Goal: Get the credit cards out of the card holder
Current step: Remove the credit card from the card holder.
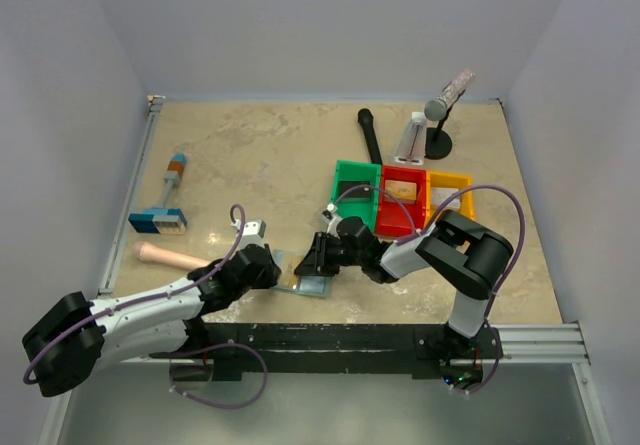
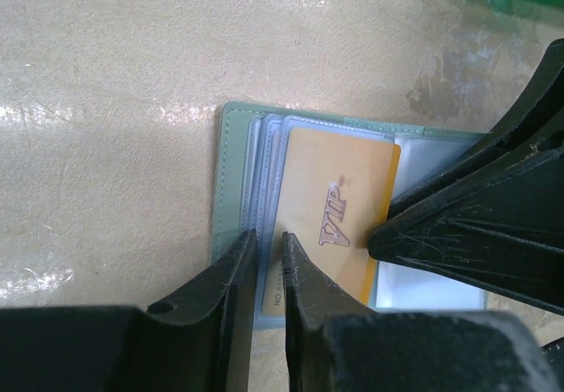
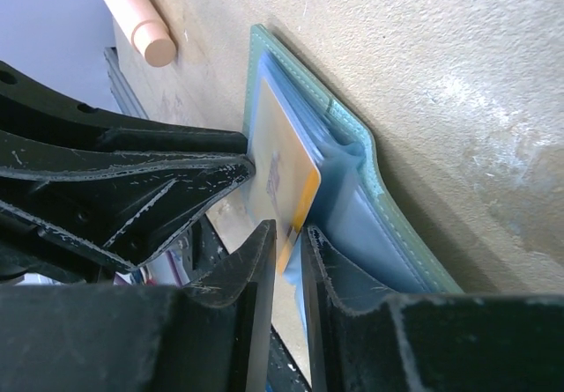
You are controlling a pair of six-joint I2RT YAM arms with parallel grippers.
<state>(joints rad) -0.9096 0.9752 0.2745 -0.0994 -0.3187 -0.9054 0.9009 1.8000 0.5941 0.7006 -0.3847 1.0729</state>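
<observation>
1. Down near the front edge of the surface, the holder lay open, its clear sleeves facing up.
2. An orange card marked VIP stood out from those sleeves.
3. The right fingers were almost closed, pinching the card's edge.
4. The left fingers were almost closed on the holder's near edge, just beside the card.
5. A pale rod lay off to the left, apart from the holder.
6. Green, red and yellow bins stood behind it.
</observation>
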